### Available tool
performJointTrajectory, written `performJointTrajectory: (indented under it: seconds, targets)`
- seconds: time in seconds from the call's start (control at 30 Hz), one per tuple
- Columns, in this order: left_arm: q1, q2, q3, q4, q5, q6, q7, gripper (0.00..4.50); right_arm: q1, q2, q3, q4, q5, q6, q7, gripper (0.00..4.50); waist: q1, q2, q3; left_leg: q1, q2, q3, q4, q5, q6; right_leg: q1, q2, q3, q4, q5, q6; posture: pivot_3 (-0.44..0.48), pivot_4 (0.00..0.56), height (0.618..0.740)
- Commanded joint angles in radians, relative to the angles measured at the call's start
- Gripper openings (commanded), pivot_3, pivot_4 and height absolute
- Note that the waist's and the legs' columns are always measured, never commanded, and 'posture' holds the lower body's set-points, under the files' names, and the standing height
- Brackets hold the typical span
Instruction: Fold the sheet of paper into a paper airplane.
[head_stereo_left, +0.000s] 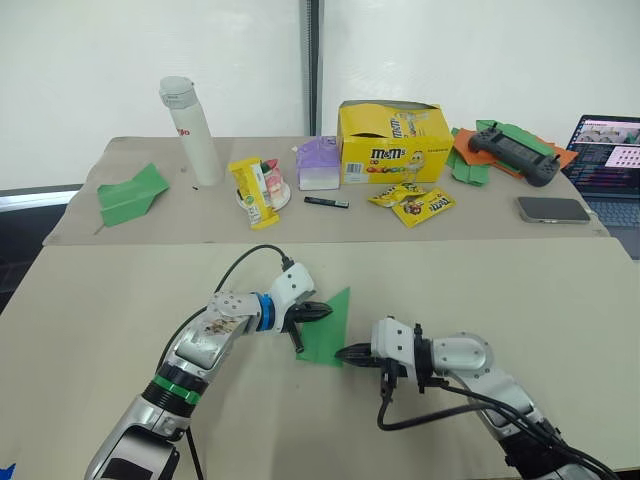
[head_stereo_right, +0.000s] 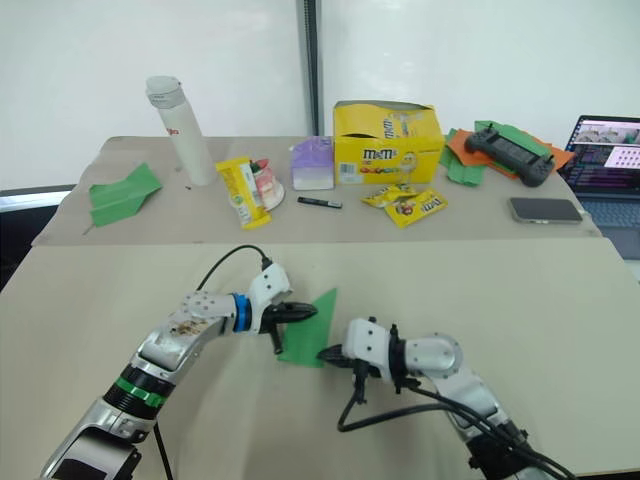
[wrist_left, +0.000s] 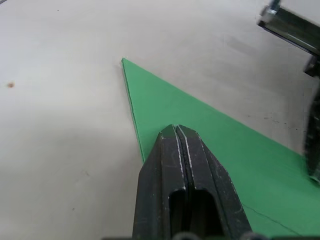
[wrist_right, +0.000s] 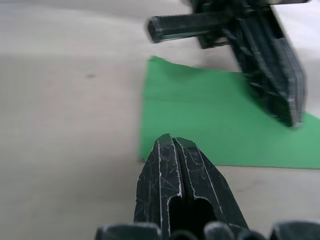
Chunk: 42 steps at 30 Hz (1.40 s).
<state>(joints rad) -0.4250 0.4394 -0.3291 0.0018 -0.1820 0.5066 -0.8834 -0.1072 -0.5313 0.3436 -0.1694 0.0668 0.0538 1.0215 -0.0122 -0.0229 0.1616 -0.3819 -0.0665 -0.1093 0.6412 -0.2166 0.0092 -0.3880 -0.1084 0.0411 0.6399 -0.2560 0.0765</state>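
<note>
Right gripper (head_stereo_left: 345, 353), lower centre of the frame: fingers pressed together, empty, tips at the near right corner of the sheet of paper (head_stereo_left: 328, 330). The sheet is a green creased wedge lying flat on the beige table (head_stereo_left: 500, 290), point aimed away. Left gripper (head_stereo_left: 318, 311), fingers likewise closed, tips over the wedge's left edge. Beyond: yellow M&M's box (head_stereo_left: 392, 143), white bottle (head_stereo_left: 192, 131).
</note>
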Motion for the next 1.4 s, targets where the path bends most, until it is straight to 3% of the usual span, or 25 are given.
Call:
performJointTrajectory:
  seconds: [0.03, 0.23, 0.43, 0.8, 1.03, 1.4]
  targets:
    - [0.014, 0.019, -0.017, 0.024, 0.02, 0.039, -0.009, 0.02, 0.058, -0.044, 0.032, -0.014, -0.007, 0.028, 0.026, 0.0, 0.0, 0.0, 0.0, 0.0, 0.0, 0.0, 0.0, 0.0, 0.0, 0.0, 0.0, 0.0, 0.0, 0.0, 0.0, 0.0, 0.15, 0.74]
    - [0.012, 0.015, -0.012, 0.028, 0.014, 0.04, -0.014, 0.02, 0.017, -0.162, -0.005, -0.112, -0.045, 0.038, 0.043, 0.0, 0.001, 0.0, 0.0, 0.0, 0.0, 0.0, 0.0, 0.0, 0.0, 0.0, 0.0, 0.0, 0.0, -0.001, 0.001, 0.0, 0.15, 0.74]
    - [0.004, -0.002, 0.011, 0.041, -0.003, 0.027, -0.011, 0.02, -0.128, -0.174, -0.146, -0.216, 0.128, 0.191, 0.03, 0.0, 0.001, -0.001, 0.001, -0.003, -0.001, 0.0, 0.001, 0.0, 0.0, -0.001, -0.001, 0.0, 0.0, -0.001, 0.001, 0.0, 0.15, 0.74]
    - [-0.019, 0.004, 0.04, 0.09, 0.0, -0.054, -0.039, 0.02, -0.215, 0.003, 0.052, -0.037, -0.077, 0.218, -0.124, 0.0, 0.004, -0.001, 0.001, -0.008, -0.003, 0.0, 0.001, 0.0, 0.0, -0.008, -0.003, 0.0, 0.002, 0.004, -0.008, 0.0, 0.15, 0.74]
    - [-0.073, -0.024, 0.032, 0.204, 0.016, -0.152, -0.081, 0.02, -0.196, -0.002, 0.092, -0.009, -0.138, 0.268, -0.137, 0.0, 0.001, -0.001, 0.001, -0.005, -0.004, -0.001, 0.001, 0.0, 0.0, -0.005, -0.002, -0.001, 0.002, 0.004, -0.008, 0.0, 0.15, 0.74]
    - [-0.234, -0.156, -0.001, 0.466, 0.087, -0.296, -0.105, 0.02, -0.165, -0.001, 0.087, -0.053, -0.152, 0.349, -0.181, 0.0, 0.006, -0.001, 0.001, -0.002, -0.004, -0.001, 0.001, 0.0, 0.0, -0.001, -0.002, -0.002, 0.001, 0.001, -0.002, 0.0, 0.15, 0.74]
